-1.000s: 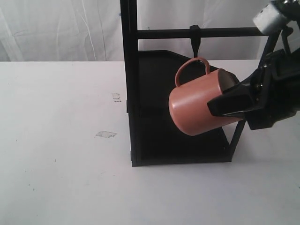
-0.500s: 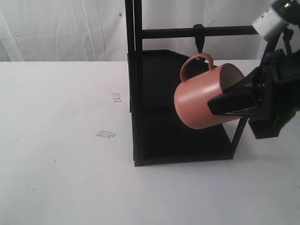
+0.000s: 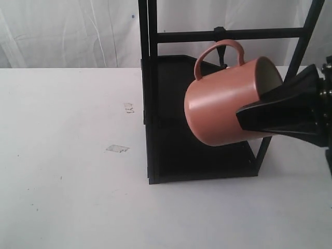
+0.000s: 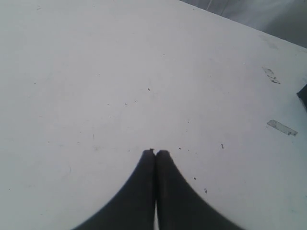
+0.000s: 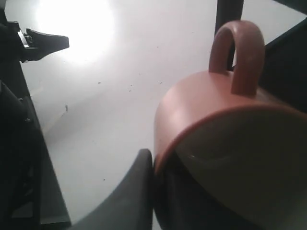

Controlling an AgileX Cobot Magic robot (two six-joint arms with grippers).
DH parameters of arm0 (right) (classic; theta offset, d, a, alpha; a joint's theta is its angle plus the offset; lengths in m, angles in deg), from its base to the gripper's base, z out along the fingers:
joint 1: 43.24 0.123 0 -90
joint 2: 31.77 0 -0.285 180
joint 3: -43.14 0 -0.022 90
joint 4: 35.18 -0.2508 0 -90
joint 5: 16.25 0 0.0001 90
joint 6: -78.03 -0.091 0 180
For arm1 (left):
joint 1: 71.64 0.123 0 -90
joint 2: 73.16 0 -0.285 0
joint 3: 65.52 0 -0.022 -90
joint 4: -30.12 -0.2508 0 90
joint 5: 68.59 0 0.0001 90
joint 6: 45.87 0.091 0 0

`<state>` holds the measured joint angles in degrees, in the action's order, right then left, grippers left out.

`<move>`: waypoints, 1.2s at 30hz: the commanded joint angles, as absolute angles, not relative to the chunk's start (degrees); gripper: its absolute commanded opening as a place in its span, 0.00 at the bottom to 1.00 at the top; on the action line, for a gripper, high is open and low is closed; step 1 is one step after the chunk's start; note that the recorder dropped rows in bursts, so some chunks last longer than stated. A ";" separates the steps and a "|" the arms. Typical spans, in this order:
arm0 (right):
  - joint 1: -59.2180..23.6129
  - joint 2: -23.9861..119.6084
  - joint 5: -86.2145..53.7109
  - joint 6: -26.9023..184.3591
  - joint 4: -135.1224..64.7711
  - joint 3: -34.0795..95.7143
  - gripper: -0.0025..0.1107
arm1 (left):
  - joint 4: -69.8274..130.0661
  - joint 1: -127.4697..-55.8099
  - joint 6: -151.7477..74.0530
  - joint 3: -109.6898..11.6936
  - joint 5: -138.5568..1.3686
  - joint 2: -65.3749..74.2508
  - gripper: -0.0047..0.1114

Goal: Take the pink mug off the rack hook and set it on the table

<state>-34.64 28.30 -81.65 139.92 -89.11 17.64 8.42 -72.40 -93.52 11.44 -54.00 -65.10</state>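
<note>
Clamping pink mug [image 3: 218, 106] rim, R pincer [image 3: 252, 104]; tilted.

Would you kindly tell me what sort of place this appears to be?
Probably a robotics lab test bench, not a kitchen: a plain white table backed by a white curtain, a lone black rack, and the right gripper clamping a pink mug.

Looks like a robot lab set-up: bare, scuffed white bench [image 3: 62, 207], scrap of clear tape [image 3: 117, 149] well left of the right hand [image 3: 251, 104], white cloth backdrop [image 3: 67, 31] hung behind it.
</note>
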 commanded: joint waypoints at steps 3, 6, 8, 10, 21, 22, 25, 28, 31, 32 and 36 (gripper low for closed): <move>-34.57 26.75 -83.37 132.97 -90.97 18.38 0.02 | 8.73 -72.32 -93.70 11.69 -53.93 -65.31 0.04; -34.45 27.41 -83.20 128.99 -91.06 20.78 0.02 | 8.73 -72.32 -93.70 11.69 -53.93 -65.31 0.04; -32.94 28.16 -83.04 126.92 -91.06 23.13 0.02 | 8.73 -72.32 -93.70 11.69 -53.93 -65.31 0.04; -30.62 28.95 -82.90 125.25 -91.06 25.26 0.02 | 8.73 -72.32 -93.70 11.69 -53.93 -65.31 0.04; -4.70 39.60 -75.21 113.34 -78.93 26.75 0.02 | 8.73 -72.32 -93.70 11.69 -53.93 -65.31 0.04; -1.72 41.04 -74.17 112.00 -77.05 26.75 0.02 | 8.73 -72.32 -93.70 11.69 -53.93 -65.31 0.04; 5.61 46.78 -69.91 107.69 -70.89 26.83 0.02 | 8.73 -72.32 -93.70 11.69 -53.93 -65.31 0.04; 9.61 54.46 -68.30 99.07 -62.01 27.98 0.02 | 8.73 -72.32 -93.70 11.69 -53.93 -65.31 0.04; 11.13 62.19 -71.47 90.46 -55.48 31.21 0.02 | 8.73 -72.32 -93.70 11.69 -53.93 -65.31 0.04; 11.55 65.01 -73.13 89.03 -54.85 32.89 0.02 | 8.73 -72.32 -93.70 11.69 -53.93 -65.31 0.04; 11.68 70.67 -74.14 88.06 -54.31 37.65 0.02 | 8.73 -72.32 -93.70 11.69 -53.93 -65.31 0.04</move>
<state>11.30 67.95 -73.74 89.89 -55.05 34.06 8.42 -72.40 -93.52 11.44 -54.00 -65.10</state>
